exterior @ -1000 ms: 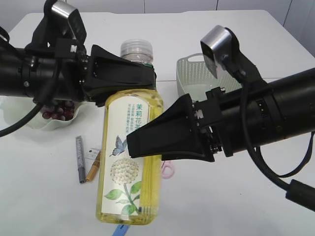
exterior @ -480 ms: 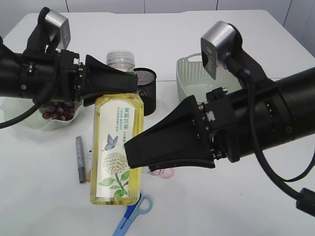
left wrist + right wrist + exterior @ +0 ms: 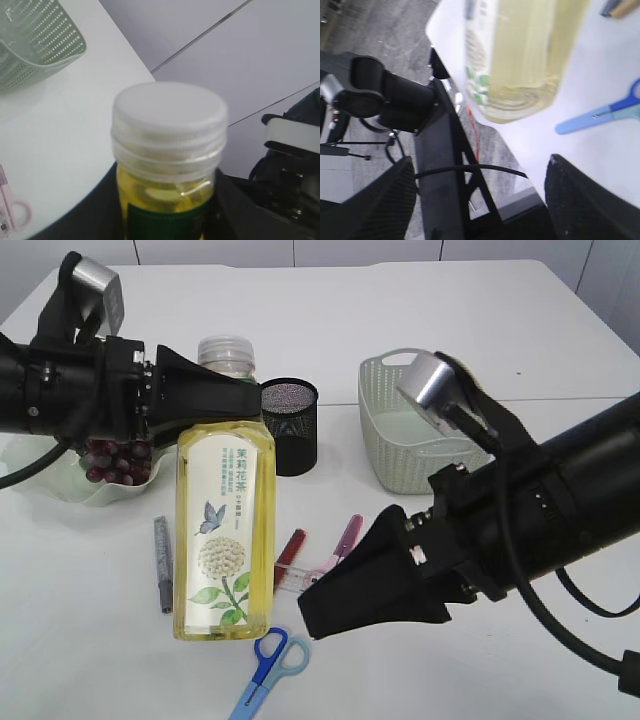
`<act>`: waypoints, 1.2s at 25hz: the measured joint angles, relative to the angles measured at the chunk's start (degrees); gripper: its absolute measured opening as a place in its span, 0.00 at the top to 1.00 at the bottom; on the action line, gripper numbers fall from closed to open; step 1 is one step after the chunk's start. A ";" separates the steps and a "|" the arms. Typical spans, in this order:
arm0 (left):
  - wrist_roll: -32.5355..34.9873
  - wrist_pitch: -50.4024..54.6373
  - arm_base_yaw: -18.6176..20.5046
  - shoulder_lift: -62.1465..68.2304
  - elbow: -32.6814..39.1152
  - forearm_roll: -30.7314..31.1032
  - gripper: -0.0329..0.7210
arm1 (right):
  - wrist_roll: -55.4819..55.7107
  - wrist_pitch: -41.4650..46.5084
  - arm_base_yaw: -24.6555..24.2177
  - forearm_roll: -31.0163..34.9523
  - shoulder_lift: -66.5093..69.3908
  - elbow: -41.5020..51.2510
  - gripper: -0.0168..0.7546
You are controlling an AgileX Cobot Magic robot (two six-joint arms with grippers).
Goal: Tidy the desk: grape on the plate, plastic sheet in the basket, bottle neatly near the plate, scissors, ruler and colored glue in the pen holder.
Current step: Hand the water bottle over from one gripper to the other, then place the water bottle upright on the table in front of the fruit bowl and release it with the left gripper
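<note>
My left gripper (image 3: 215,400) is shut on the neck of a yellow tea bottle (image 3: 225,530) with a white cap (image 3: 169,117), holding it nearly upright over the table. It shows the same grip in the left wrist view (image 3: 167,215). My right gripper (image 3: 345,605) is open and empty, right of the bottle's base; in the right wrist view (image 3: 479,160) the bottle's base (image 3: 520,60) lies ahead of it. Grapes (image 3: 112,462) lie on the pale plate (image 3: 60,485). Blue scissors (image 3: 270,665) lie at the front. A black mesh pen holder (image 3: 290,425) stands behind the bottle. The green basket (image 3: 420,435) is at the right.
A grey glue stick (image 3: 162,560) lies left of the bottle. A clear ruler (image 3: 295,580), a red stick (image 3: 290,545) and pink scissors (image 3: 347,535) lie between the grippers. The table's front edge is close under my right gripper.
My left gripper has carried the bottle left and tipped it more upright. My right gripper has drawn back down and to the right, off the bottle, uncovering the scissors and red stick.
</note>
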 joint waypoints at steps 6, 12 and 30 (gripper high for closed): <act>-0.12 0.00 0.35 0.00 0.00 1.39 0.60 | 14.67 -6.96 0.00 -16.48 0.00 -1.84 0.22; -0.48 0.00 1.42 0.00 0.00 1.59 0.60 | 37.63 -8.85 -1.19 -36.72 0.00 -7.55 0.22; -1.63 0.00 1.90 0.00 0.00 2.62 0.60 | 48.55 -4.97 -1.96 -53.04 0.00 -8.73 0.35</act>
